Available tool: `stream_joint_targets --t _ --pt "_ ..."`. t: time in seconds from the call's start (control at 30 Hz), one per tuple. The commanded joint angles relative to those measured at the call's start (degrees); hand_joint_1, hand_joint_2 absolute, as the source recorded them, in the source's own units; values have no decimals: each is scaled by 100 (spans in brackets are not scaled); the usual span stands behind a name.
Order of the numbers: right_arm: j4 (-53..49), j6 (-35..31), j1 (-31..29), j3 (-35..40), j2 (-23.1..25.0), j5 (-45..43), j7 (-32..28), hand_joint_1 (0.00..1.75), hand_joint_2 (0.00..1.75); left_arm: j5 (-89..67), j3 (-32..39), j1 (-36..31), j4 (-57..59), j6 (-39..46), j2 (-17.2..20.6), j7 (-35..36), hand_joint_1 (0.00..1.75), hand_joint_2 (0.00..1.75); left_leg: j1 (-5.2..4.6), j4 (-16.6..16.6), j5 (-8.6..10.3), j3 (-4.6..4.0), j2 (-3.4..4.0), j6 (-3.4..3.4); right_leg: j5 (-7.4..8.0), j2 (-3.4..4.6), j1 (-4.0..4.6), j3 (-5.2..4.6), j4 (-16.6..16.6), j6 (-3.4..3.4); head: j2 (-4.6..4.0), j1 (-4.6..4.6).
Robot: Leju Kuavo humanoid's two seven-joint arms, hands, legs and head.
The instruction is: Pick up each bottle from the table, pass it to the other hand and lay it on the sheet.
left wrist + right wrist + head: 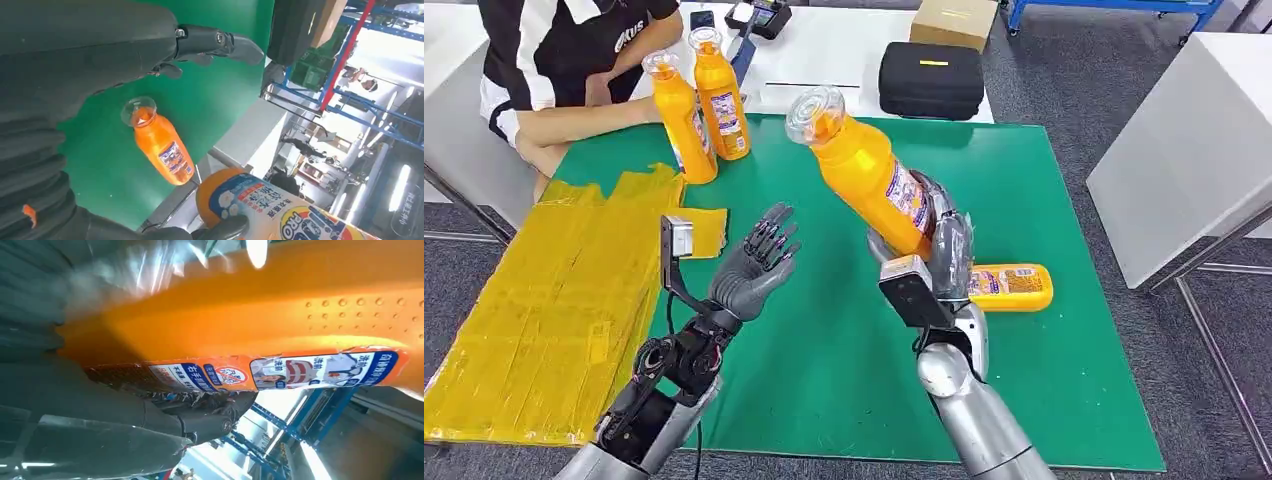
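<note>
Bottle (864, 170) in right hand (944, 245), another bottle (1011, 287) lying behind.

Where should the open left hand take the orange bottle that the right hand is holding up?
Probably around the upper body just below the clear cap. The right hand wraps the orange bottle low down, and the bottle leans toward the left hand, so its upper body is free; come from the robot's left.

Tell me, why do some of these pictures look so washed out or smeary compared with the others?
Head view: evenly lit and sharp, soft shadows on the green mat. Left wrist view: the background windows are blown out white, while the left hand is a dark blur up close. Right wrist view: the held bottle sits too near the lens, soft-edged, with smeared glare at the top.
</note>
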Motion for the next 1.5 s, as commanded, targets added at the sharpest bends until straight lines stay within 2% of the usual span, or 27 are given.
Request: stream_joint_targets --t 0.03,0.2,0.33,0.5,0.83,0.97,1.03,1.2,1.27,1.33,1.5 --pt "496 263 -263 -2 -19 293 409 175 175 -133 206 -67 215 50 38 -20 0 175 2 2 -18 35 1 3 -14 8 5 32 1 -32 0 0" --pt "1432 1261 -605 383 81 813 933 175 175 -217 328 -11 101 -93 14 -22 0 175 2 -2 -9 20 8 2 -3 12 4 18 -3 -20 0 0" --pt "1965 1832 -807 531 216 886 1130 175 175 -242 381 -52 93 -145 -38 56 0 175 4 0 -17 37 13 2 -9 20 7 32 -1 -34 0 0" --pt "2395 2115 -1039 686 224 973 1396 175 175 -212 380 -164 222 -152 -98 116 0 175 4 3 -14 28 9 3 -8 15 6 26 2 -29 0 0" --pt "2564 2181 -1043 847 182 864 1145 175 175 -56 265 -347 557 -221 -147 56 0 175 3 4 -15 35 -9 4 -17 -3 6 36 4 -34 0 0" --pt "2238 2637 -855 1176 154 570 370 175 175 18 167 -475 826 -271 -167 -4 0 175 4 4 -16 34 -10 4 -17 -4 7 35 4 -34 0 2" --pt "2082 2779 -793 1311 135 394 165 175 175 49 121 -544 987 -291 -179 -57 0 175 4 -1 -5 16 -6 2 -7 -3 6 16 -2 -20 0 0" --pt "1930 2861 -765 1474 88 331 37 175 175 73 89 -615 1142 -315 -186 -114 0 175 2 7 -18 37 -24 5 -26 -18 5 41 9 -39 0 2" --pt "1818 2878 -723 1555 71 311 -8 175 175 64 77 -649 1207 -280 -185 -152 0 175 2 1 -6 15 -3 3 -7 0 3 13 1 -21 0 0" --pt "1621 2928 -652 1669 36 251 -53 175 175 55 73 -697 1311 -240 -188 -205 0 175 2 8 -21 38 -9 5 -21 -2 5 37 8 -39 0 2" --pt "1541 3051 -662 1801 24 122 -68 175 175 1 124 -666 1309 -82 -175 -283 0 175 5 3 -8 17 -6 1 -9 -2 7 16 2 -25 0 2"
